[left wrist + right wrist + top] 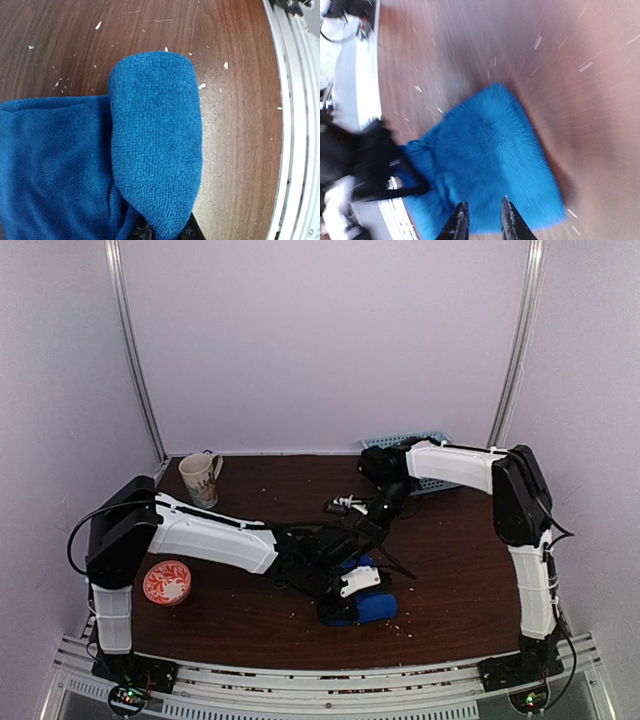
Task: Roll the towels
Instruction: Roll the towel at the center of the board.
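Now gripping with left gripper (167, 231) the folded end of blue towel (155, 145), right of red bowl (167, 582); right gripper (482, 222) narrowly parted just above it. May spring flat if released early, or roll crooked from lopsided pulling.

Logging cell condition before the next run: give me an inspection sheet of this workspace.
Surface: dark wooden table, scattered white crumbs.
Job's things: blue towel, one end rolled over, toward the near edge.
Clutter: mug, red bowl, pale blue basket at the back.
End effectors: left end effector shut on the towel's rolled end; right end effector over the towel, state unclear.
Cables: black cable looping beside left arm.
Surroundings: plain pale walls.
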